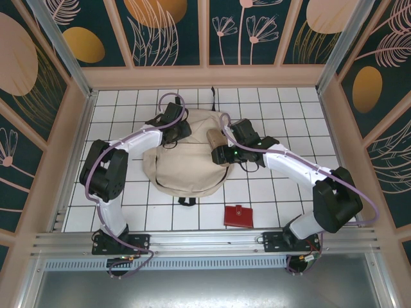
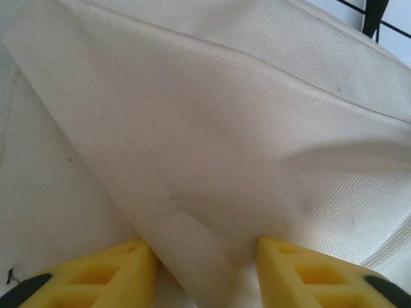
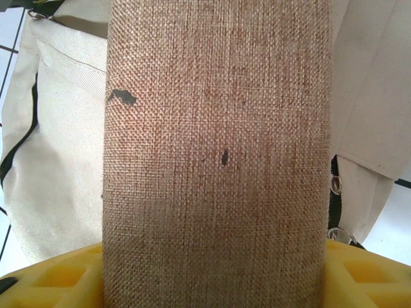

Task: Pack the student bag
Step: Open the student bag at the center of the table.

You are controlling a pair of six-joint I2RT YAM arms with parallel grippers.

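Note:
The student bag (image 1: 183,170), a big cream fabric backpack, lies flat in the middle of the tiled table. My left gripper (image 1: 172,128) is at the bag's far left part. In the left wrist view its yellow fingers (image 2: 122,273) close from both sides on a raised fold of the bag's fabric (image 2: 212,128), but the gripper (image 2: 205,256) is not yet shut on it. My right gripper (image 1: 220,153) hovers over the bag's right side, shut on a tan woven pouch (image 1: 214,137). The pouch (image 3: 218,160) spans the whole gap between the right gripper's (image 3: 212,256) fingers, with the bag (image 3: 58,160) below it.
A small red wallet (image 1: 239,215) lies on the white tiles (image 1: 270,192) near the front, right of centre. A black strap loop (image 1: 187,201) sticks out at the bag's near edge. Wooden walls enclose the table on three sides.

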